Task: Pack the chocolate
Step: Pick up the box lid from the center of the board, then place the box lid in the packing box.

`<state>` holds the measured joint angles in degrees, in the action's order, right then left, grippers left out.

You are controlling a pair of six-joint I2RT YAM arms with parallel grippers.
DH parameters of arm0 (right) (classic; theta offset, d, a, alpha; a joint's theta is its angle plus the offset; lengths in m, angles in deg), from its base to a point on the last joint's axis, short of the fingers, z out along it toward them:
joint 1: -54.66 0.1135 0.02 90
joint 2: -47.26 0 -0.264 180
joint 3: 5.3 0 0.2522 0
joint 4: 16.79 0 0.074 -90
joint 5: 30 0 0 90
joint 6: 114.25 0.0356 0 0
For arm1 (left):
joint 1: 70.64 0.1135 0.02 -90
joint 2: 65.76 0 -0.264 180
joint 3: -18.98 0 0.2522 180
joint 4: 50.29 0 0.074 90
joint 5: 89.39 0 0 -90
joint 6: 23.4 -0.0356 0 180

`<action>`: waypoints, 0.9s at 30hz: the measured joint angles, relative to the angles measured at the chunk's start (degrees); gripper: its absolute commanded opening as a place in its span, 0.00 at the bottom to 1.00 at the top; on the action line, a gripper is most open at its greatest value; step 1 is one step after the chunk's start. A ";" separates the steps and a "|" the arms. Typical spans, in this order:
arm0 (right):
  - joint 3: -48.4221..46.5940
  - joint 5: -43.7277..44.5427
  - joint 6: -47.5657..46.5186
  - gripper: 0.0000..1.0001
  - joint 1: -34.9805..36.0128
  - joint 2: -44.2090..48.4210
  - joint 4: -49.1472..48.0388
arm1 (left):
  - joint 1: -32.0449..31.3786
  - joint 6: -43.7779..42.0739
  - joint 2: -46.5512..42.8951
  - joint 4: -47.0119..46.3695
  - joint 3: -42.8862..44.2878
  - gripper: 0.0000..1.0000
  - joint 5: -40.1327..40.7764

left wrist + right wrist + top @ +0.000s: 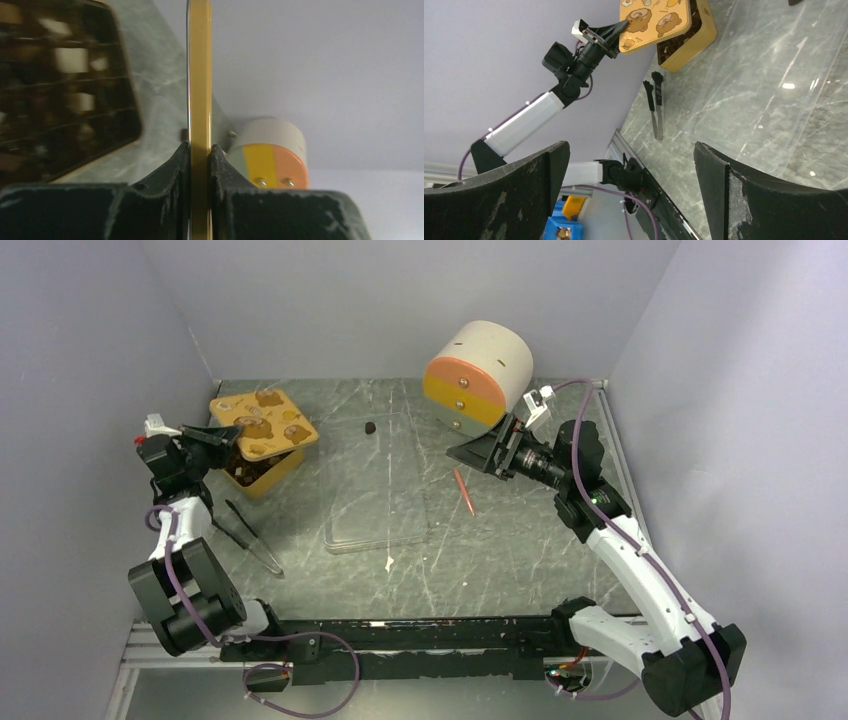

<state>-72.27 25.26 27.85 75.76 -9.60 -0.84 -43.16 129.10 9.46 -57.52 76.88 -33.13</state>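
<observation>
Top external view puts one dark chocolate loose on the table, well apart from the golden box at the back left. Left wrist view shows, blurred, cream pieces sitting in the box's compartments. By the look of it, such a piece will be light and stiff but smooth. It would scuff or crush easily and could pop out of a hard pinch, so a gentle hold across two opposite sides, low down, seems best.

Above the box the picture lid hangs tilted, its edge pinched tight in the left gripper, so the compartments lie uncovered. Tweezers lie just in front of the box, with a clear sheet beside them. Further right are a thin orange stick and a small pale scrap that cannot be identified. The right gripper stands wide apart and empty, near the stick and in front of a cylinder.
</observation>
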 measured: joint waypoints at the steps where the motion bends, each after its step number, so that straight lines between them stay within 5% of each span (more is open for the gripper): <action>1: -0.24 0.31 -0.63 1.00 0.20 0.13 0.90 | 1.05 -1.11 0.52 1.31 -0.26 0.09 0.90; 15: -0.50 2.78 -4.07 1.00 1.14 1.44 4.76 | 4.46 -4.59 5.35 3.21 -1.75 0.12 7.21; 27: -0.50 3.19 -4.50 1.00 1.25 0.90 5.07 | 5.11 -3.26 11.10 -4.26 -1.79 0.12 8.24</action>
<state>-72.77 28.45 23.34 77.01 -8.71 4.24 -38.04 125.85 20.57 -61.78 75.09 -24.89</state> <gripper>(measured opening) 0.997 0.177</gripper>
